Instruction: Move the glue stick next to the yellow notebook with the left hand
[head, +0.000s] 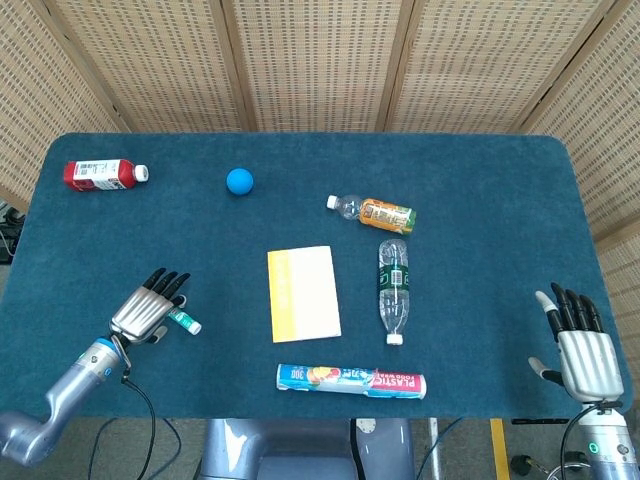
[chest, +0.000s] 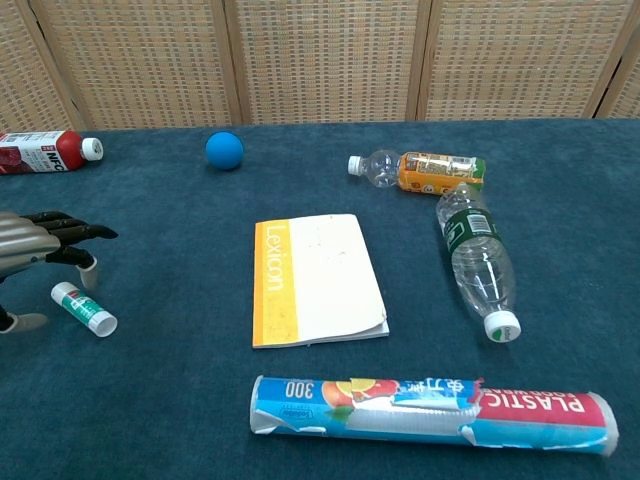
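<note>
Blue ball (head: 239, 181), yellow-and-white notebook (head: 303, 293), teal tablecloth (head: 480, 180).

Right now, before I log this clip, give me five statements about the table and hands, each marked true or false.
1. The left hand is above the glue stick with fingers spread, not holding it. True.
2. The glue stick is touching the yellow notebook. False: it lies well apart from the notebook, out toward the robot's left.
3. The blue ball rests on top of the notebook. False: it sits on the table, farther back than the notebook.
4. The right hand holds nothing, fingers apart. True.
5. The green-labelled bottle stands upright. False: it lies on its side, cap toward the near edge.
</note>
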